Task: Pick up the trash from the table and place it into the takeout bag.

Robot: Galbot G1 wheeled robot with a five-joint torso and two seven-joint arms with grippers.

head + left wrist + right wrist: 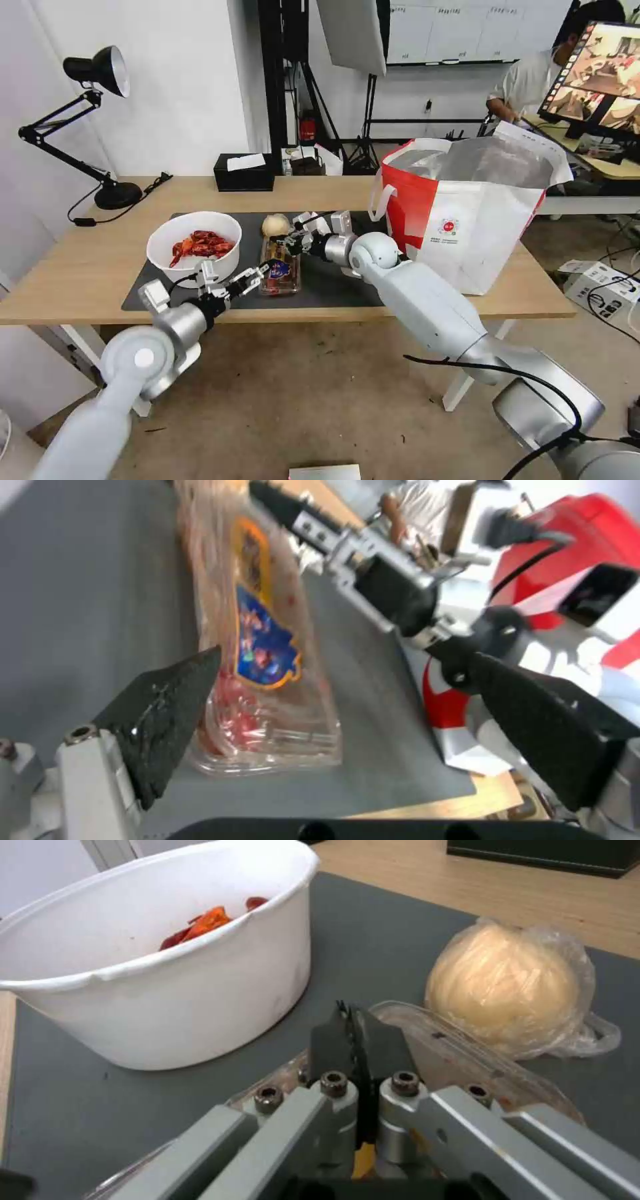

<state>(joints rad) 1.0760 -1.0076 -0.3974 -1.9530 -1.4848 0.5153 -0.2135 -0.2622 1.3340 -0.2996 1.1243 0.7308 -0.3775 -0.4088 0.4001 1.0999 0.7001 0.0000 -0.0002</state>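
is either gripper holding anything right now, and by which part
The right gripper is shut on the far edge of the clear plastic food tray. The left gripper is open, holding nothing.

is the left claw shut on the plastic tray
No, the left claw is open, its two black fingers spread wide on either side of the clear plastic tray without gripping it.

Both arms reach forward over the near half of the table. The left arm (pixel 143 360) rises from the near left, its forearm angled up and to the right. The left gripper (pixel 250 279) has its black-padded fingers (pixel 163 705) spread wide apart. The right arm (pixel 427 303) crosses from the near right toward the centre, its wrist turned leftward. The right gripper (pixel 357 1032) has its two dark fingertips (pixel 333 1045) pressed together, tips level and pointing left.
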